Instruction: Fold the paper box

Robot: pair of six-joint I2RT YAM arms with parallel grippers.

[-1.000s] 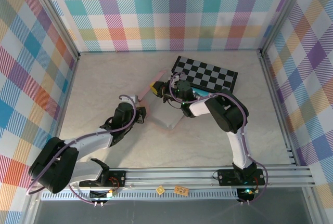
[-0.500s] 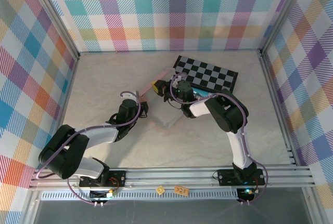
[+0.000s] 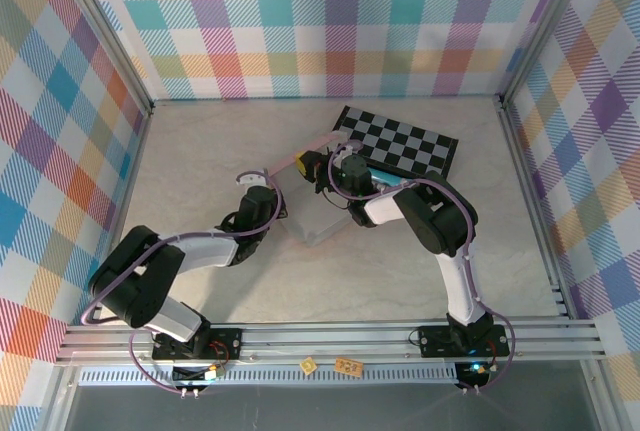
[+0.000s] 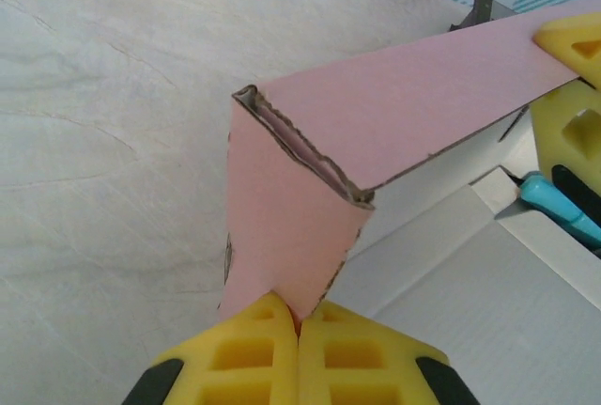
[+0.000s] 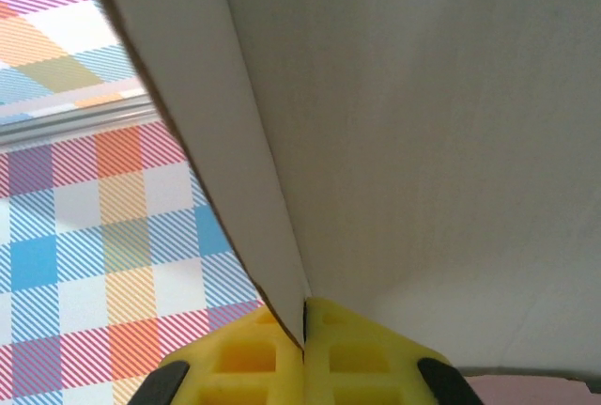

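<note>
Box count one: dusty-pink thin-cardboard paper box (image 4: 310, 226) mid-table near one black-and-grey checkered board (image 3: 400, 141), pinched by two grippers, left gripper (image 4: 299, 316) newly clenched on a flap, right gripper (image 5: 302, 316) clenched on another panel.

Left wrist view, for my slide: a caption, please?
Left gripper shut on a pink flap of the paper box.

Bright even light washing top view; faint soft shadows lying at centre; paper box (image 5: 423, 123) blurring close-up in right wrist view.
</note>
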